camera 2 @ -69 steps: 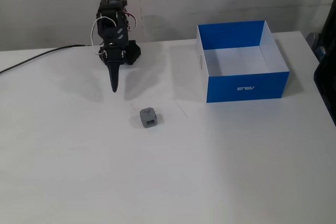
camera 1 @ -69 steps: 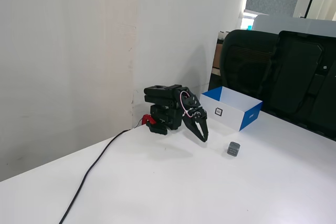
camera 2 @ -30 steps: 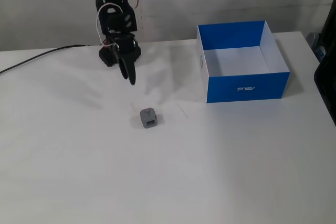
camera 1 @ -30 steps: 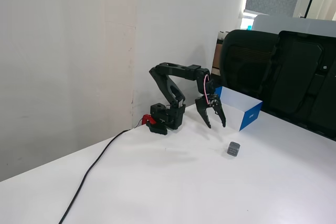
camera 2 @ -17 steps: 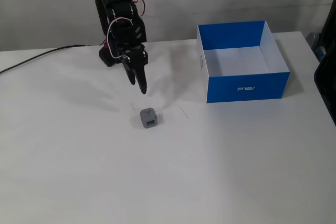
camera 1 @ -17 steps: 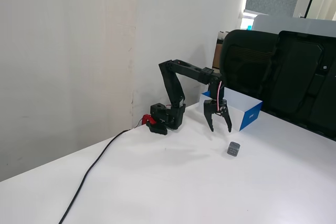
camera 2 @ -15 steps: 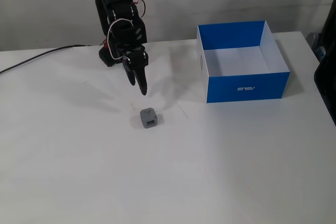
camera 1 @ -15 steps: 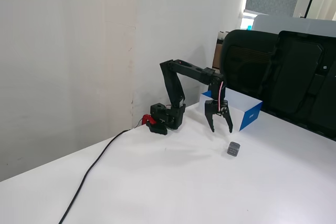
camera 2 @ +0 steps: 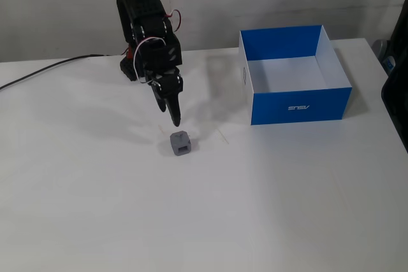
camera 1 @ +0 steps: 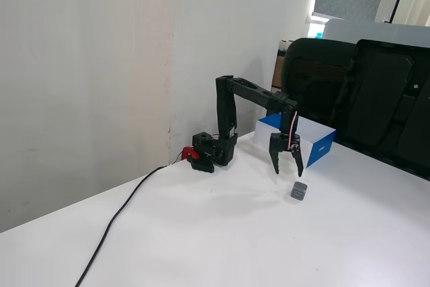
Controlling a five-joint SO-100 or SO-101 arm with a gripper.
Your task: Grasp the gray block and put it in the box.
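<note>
The gray block (camera 1: 299, 191) (camera 2: 181, 143) is a tiny cube lying on the white table. My black gripper (camera 1: 287, 172) (camera 2: 174, 121) hangs just above and slightly behind it, fingers pointing down, jaws open and empty. It does not touch the block. The box (camera 1: 316, 143) (camera 2: 299, 103) is blue and white, both outside and inside; in a fixed view it stands behind the gripper (camera 1: 287, 172), and in the other it stands to the right of the gripper (camera 2: 174, 121). It looks empty.
A black cable (camera 1: 114, 218) (camera 2: 38, 70) runs across the table to the arm's base (camera 1: 213, 149). Black chairs (camera 1: 363, 95) stand along the table's far edge behind the box. A wall rises close behind the arm.
</note>
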